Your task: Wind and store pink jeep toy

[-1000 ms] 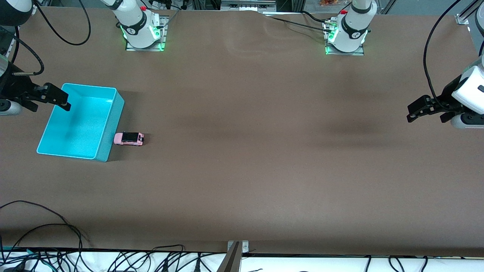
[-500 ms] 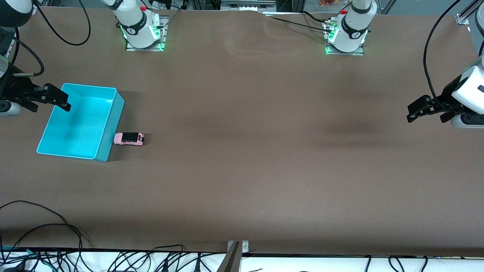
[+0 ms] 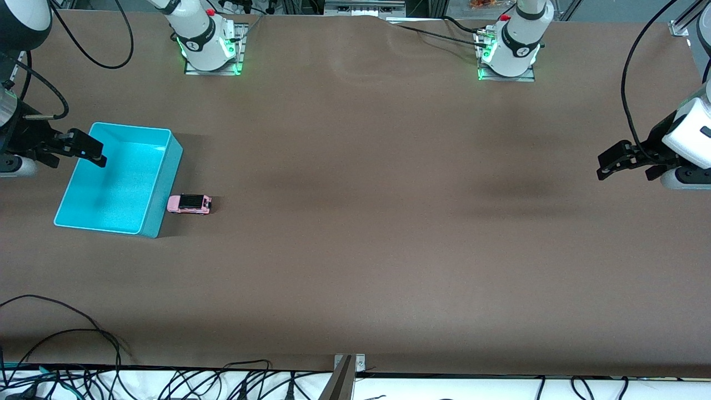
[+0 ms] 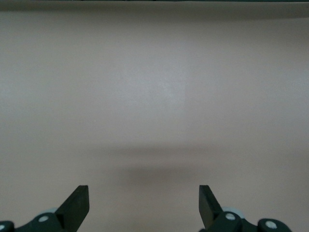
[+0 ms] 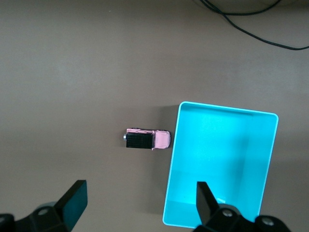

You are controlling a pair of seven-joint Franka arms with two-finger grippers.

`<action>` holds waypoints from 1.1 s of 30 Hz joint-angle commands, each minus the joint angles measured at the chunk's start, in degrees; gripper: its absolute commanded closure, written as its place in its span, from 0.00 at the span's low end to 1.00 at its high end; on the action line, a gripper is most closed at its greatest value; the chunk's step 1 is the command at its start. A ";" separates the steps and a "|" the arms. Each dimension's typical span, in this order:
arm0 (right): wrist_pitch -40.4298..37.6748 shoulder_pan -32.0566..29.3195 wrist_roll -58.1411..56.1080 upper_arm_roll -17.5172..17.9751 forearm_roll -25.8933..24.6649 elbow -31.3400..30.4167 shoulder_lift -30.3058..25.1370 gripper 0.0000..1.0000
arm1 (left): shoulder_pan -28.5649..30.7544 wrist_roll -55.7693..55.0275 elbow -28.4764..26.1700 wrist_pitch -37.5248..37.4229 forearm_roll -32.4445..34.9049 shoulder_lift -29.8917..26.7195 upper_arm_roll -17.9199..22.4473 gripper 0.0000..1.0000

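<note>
Brown table [image 3: 355,222] bearing two items, both toward the right arm's end. The turquoise bin [image 3: 145,222] (open-topped, nothing visible inside) rests flat on the surface. The pink jeep toy [image 3: 189,204] stands on its wheels just beside the bin's long wall, its black roof upward.

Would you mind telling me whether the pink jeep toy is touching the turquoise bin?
Apart. The right wrist view shows a thin strip of brown table between the pink jeep toy and the turquoise bin.

No readable text, labels, brands or numbers anywhere; round marks on arm bases illegible.
</note>
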 commanded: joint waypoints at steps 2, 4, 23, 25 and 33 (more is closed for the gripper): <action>-2.56 -0.51 0.47 -0.05 -0.81 0.66 0.13 0.00 | 0.32 0.03 -0.85 0.88 -0.70 -0.68 -0.03 0.00; -3.01 -0.51 0.56 -0.05 -0.81 0.66 0.22 0.00 | 0.32 0.03 -0.85 0.88 -0.61 -0.59 -0.03 0.00; 0.58 0.10 1.53 0.21 -0.90 -5.04 0.40 0.00 | 0.32 0.03 -0.85 0.88 -0.61 -0.68 -0.03 0.00; 3.57 0.19 2.23 0.30 -0.81 -7.15 0.22 0.00 | 0.32 0.03 -0.85 0.88 -0.61 -0.68 -0.03 0.00; 14.47 0.63 4.78 0.83 -0.81 -17.08 -1.62 0.00 | 0.40 0.03 -0.85 0.88 -0.61 -0.68 -0.03 0.00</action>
